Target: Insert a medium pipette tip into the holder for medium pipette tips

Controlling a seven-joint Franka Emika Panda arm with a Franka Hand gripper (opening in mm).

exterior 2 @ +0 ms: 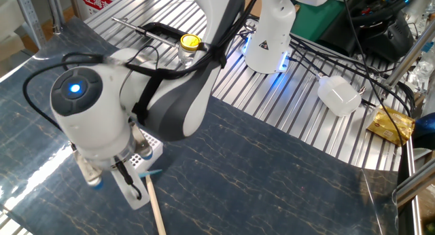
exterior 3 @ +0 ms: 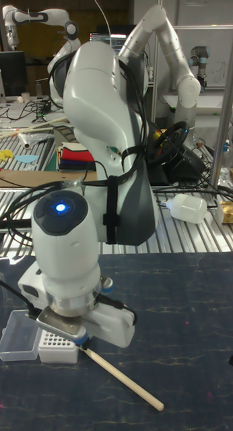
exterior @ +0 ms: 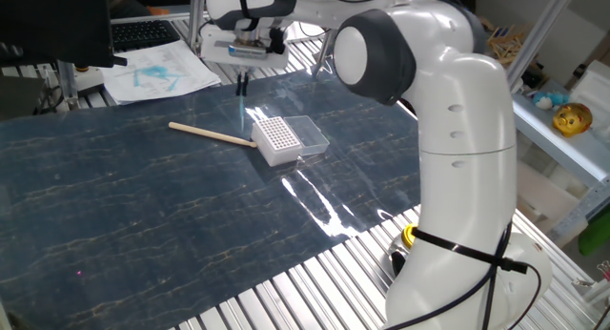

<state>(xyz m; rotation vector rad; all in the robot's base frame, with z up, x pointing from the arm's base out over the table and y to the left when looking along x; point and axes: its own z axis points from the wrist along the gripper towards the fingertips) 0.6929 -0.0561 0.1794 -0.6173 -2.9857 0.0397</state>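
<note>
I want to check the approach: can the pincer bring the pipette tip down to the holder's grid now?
Probably yes. The pincer holds the pipette tip above the mat, just beside the white holder; its lid lies open and nothing covers the grid.

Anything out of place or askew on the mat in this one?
One oddity: a long wooden stick lies flat on the dark mat, one end against the white tip holder. It looks unrelated to the tip work. The holder sits square with its clear lid open flat beside it. Nothing looks spilled or damaged.
</note>
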